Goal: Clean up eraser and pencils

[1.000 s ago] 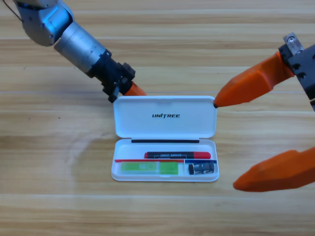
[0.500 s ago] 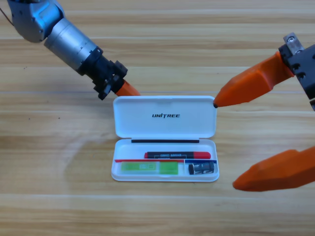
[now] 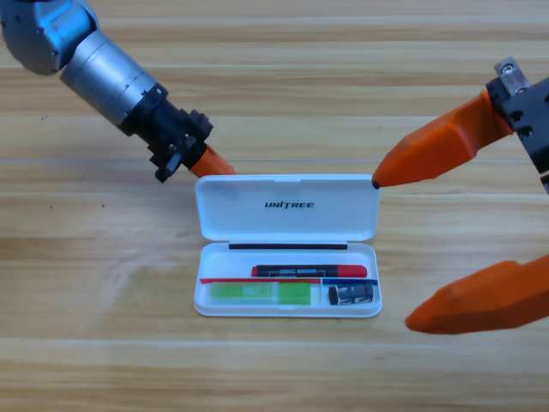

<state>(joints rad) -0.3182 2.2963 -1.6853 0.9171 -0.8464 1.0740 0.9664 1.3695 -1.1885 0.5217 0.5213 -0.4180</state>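
Left tool (image 3: 213,162) sits at the far left corner of the open lid (image 3: 287,207) of the white UNITREE case (image 3: 287,302), orange tip touching or just off the lid's edge; only one jaw shows past the black wrist, so cannot tell whether it is open or closed. Placement reads as a push point: from behind the lid, a nudge toward the tray would fold it shut, probably the step in hand. Everything the task names is already packed, all on the near side of the left tool, below the lid. The black-and-red pencil (image 3: 309,270) lies lengthwise in the tray's back slot, the green pencil in the front left slot, the eraser (image 3: 352,294) in the small front right compartment (snug, label up). They lie flat and low, so the lid should clear them when it comes down. Right tool (image 3: 450,236) waits at the picture's right edge, jaws spread wide, gripping nothing; its upper jaw tip only lines up with the lid's far right corner in the picture, high above it, the lower jaw hangs over the counter (image 3: 103,343) just right of the tray, likely parked there. Sorting looks done, closing remains. Risk: a one-corner push could skew the light case on the smooth wood.
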